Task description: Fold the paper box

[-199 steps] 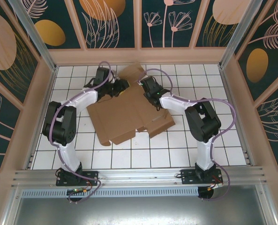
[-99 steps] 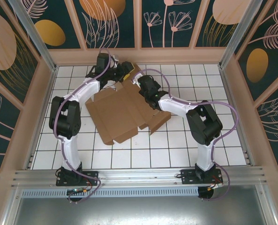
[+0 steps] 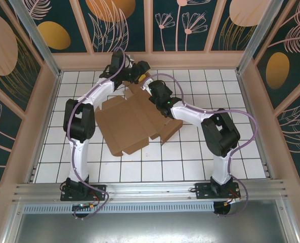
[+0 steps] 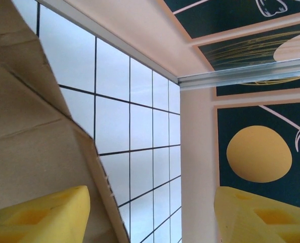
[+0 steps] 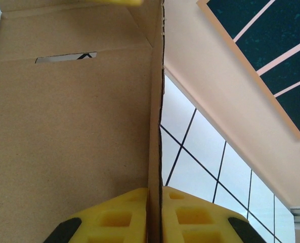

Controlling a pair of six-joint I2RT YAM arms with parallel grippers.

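The flat brown corrugated cardboard sheet (image 3: 132, 124) lies on the white tiled table (image 3: 238, 123); the right gripper (image 5: 155, 195) pinches its far flap's edge, while the left gripper (image 4: 150, 202) gapes open just beyond, empty

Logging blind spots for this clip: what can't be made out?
Top view: the far end of the box is covered by the left gripper and right gripper.
Left wrist view: the fingers run off the bottom edge; contact with cardboard is unclear.
Right wrist view: a yellow piece is cut off by the top edge.
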